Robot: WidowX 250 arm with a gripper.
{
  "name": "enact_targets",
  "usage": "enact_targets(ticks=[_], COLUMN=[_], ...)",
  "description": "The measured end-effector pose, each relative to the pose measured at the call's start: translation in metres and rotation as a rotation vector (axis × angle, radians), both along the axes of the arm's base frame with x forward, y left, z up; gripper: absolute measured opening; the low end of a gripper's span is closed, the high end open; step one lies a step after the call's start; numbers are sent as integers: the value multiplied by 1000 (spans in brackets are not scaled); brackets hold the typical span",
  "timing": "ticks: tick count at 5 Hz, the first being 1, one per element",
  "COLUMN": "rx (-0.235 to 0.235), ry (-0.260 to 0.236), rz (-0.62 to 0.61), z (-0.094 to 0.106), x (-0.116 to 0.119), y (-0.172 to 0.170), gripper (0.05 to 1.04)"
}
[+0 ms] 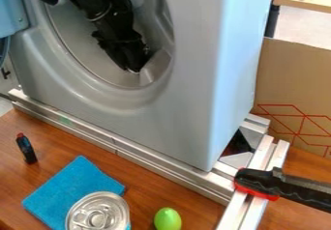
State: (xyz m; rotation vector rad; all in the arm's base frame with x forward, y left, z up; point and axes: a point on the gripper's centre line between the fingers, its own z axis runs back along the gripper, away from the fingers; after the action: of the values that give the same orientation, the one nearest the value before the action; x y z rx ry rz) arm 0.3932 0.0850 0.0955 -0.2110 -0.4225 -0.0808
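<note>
The black gripper [134, 67] hangs inside the round opening of a grey front-loading machine [188, 103], near the lower inner wall of the opening. The arm comes in from the upper left. On the wooden table in front lie a folded blue cloth [71, 188], a silver-topped can [98, 213] at the cloth's lower right, a green egg-shaped object [168, 219] and a small black object with a red top [26, 148].
Metal rails [116, 143] run along the machine's base. A black and red clamp [278, 185] grips the rail at the right. A blue-grey round door [11, 11] stands at the upper left. Behind on the right is a cardboard panel [294, 79].
</note>
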Motion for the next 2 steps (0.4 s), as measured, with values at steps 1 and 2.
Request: enact_targets(ticks=[1, 2], rx=[-2, 55], ry=[9, 95], rz=[16, 1], z=[-2, 1], x=[-1, -19], y=[0, -2], gripper=[452, 444])
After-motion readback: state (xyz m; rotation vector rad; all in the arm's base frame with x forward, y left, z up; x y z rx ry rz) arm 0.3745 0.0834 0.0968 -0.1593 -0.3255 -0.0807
